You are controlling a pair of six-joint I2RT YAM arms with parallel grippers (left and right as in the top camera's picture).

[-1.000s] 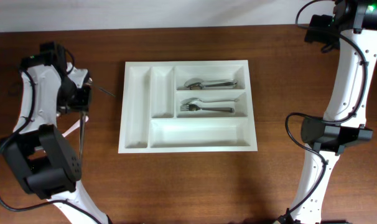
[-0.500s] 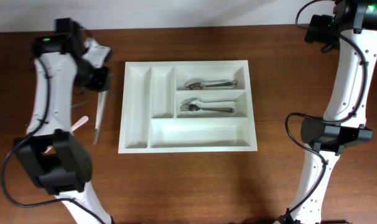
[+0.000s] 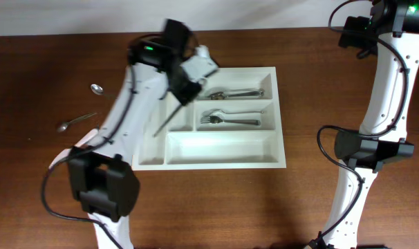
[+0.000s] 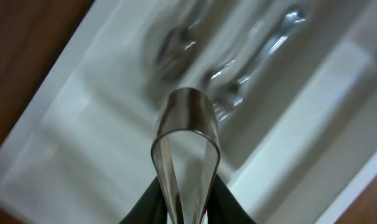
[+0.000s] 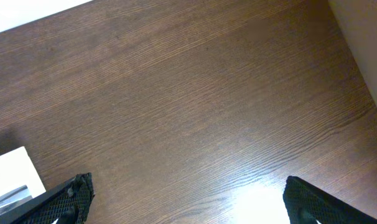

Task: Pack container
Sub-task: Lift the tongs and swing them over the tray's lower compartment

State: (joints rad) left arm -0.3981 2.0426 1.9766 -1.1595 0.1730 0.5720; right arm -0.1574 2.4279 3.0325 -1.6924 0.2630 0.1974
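**Container (image 3: 209, 165) lying mid-table, tongs held over it**

Sitting flat at the centre of the wooden table (image 3: 306, 69), long side running left to right. Carrying spoons (image 3: 234, 92) in the top wide compartment and a fork (image 3: 227, 120) in the wide compartment just below.

Stretching over the tray's upper left part with the left gripper (image 3: 187, 93), clamping narrowly on the arms of the tongs (image 3: 169, 119). Slanting the tongs down over the narrow upright compartments; cannot tell whether touching the plastic. Showing, in the left wrist view, dark fingers (image 4: 142, 208) pressing both arms of the shiny tongs, with the tray blurred beneath.

Hanging the right gripper (image 5: 188, 199) over bare wood, well apart from the tongs, fingers (image 5: 73, 193) spreading wide and holding nothing.

Lying on the table well left of the tray: a small spoon (image 3: 97, 88) and a longer spoon (image 3: 75, 123).
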